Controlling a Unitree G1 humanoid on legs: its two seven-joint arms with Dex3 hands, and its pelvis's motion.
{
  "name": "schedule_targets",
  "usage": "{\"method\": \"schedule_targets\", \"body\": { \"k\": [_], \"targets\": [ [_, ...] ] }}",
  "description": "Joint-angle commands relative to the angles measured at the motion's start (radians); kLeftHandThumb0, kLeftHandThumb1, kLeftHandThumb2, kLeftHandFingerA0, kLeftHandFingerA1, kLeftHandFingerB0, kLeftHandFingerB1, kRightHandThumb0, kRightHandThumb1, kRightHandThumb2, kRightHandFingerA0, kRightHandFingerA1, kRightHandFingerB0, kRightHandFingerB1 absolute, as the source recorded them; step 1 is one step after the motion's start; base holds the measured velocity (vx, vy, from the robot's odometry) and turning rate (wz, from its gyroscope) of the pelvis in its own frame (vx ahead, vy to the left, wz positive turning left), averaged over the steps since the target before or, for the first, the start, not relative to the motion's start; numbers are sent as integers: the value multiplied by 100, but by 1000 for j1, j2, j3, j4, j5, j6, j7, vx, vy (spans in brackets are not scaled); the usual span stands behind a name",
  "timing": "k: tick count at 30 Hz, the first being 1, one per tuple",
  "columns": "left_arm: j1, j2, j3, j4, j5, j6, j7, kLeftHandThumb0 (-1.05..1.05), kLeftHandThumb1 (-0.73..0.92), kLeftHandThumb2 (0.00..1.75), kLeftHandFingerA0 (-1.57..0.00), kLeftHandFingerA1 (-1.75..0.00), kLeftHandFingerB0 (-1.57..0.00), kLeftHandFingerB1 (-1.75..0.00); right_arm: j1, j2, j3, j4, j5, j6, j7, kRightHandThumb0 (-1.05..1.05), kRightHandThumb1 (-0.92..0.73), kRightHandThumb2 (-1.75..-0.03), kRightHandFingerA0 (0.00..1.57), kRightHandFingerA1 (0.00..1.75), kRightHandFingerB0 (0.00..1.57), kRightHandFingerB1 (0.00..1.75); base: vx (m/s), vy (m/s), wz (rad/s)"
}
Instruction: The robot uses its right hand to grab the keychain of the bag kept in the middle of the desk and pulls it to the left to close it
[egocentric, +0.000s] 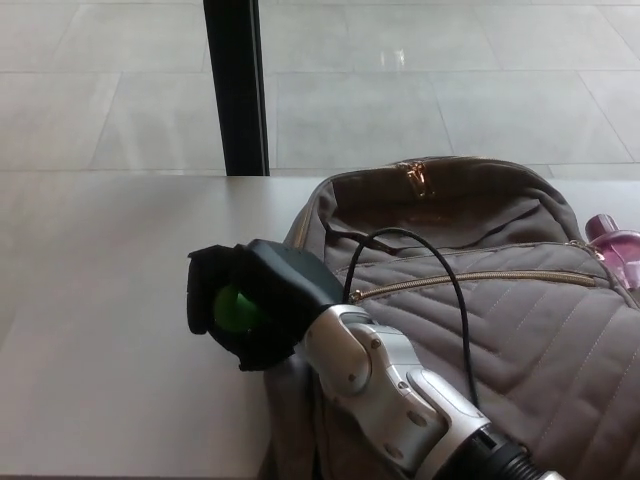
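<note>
I see right hand (245, 308) at left edge of bag (520, 330), over desk (100, 330), green object inside it. It clamps the green object; whether that is a keychain is not discernible to me. Bag lies right of centre on desk. Gold zip line (480, 277) runs across front, black cable (440, 260) loops over it. Pink object (615, 240) at right edge.

Nothing legible here; no letters or numbers show on the bag (500, 300) — its gold tag (414, 178) is too small to read.
</note>
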Motion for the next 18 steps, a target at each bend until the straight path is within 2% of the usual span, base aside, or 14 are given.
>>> {"method": "schedule_targets", "body": {
  "k": [1,2,3,4,5,6,7,8,12,14,15,18],
  "targets": [
    [-3,-4,6,-1,-13,29,-3,-105,80,70,-77,-117,-63,-116,-21,125,35,4,24,18,16,-17,-58,-105,85,169,74,139,0,0,0],
    [0,-3,2,-3,-8,21,0,-105,82,70,-78,-119,-61,-117,-20,119,32,-9,32,44,43,-23,-64,-94,81,167,63,111,0,0,0],
    [2,-2,-4,-4,1,11,8,-105,80,73,-74,-116,-59,-116,-23,100,32,-36,41,94,104,-36,-72,-67,77,131,37,66,0,0,0],
    [0,-2,-4,-1,2,13,10,-105,80,73,-74,-116,-59,-116,-26,81,36,-54,43,114,143,-36,-72,-67,77,131,37,66,0,0,0],
    [-1,-4,-4,1,1,14,10,-105,79,73,-73,-117,-59,-115,-27,62,40,-71,44,131,179,-54,-54,-87,68,90,14,51,0,0,0],
    [-7,-5,-5,9,3,12,12,-105,80,75,-71,-115,-57,-111,-30,29,47,-103,42,169,244,-63,-70,-60,34,70,3,35,0,0,0],
    [-7,-7,1,10,-5,9,1,-105,79,74,-72,-117,-59,-113,-42,4,63,-131,21,212,293,-79,-72,-62,7,54,0,17,0,0,0],
    [-10,-7,2,17,-7,5,-15,-105,79,73,-73,-117,-57,-114,-50,-41,65,-187,25,275,392,-99,-73,-63,0,0,0,0,0,0,0],
    [-6,-8,-1,22,-1,-3,-12,-105,77,72,-74,-115,-56,-112,-64,-96,46,-245,59,317,502,-105,-75,-65,0,0,0,0,0,0,0],
    [-6,-8,-1,29,2,-6,-3,-105,77,71,-78,-116,-62,-114,-77,-141,35,-280,59,326,545,-105,-77,-68,0,0,0,0,0,0,0],
    [-2,-9,3,23,-4,0,-5,-104,41,120,-120,-133,-59,-102,-78,-161,18,-301,71,327,560,-105,-78,-69,0,0,0,0,0,0,0],
    [3,-9,1,15,-1,11,10,-105,44,122,-121,-134,-60,-103,-80,-199,-1,-342,73,312,571,-105,-80,-71,0,0,0,0,0,0,0]
  ]
}}
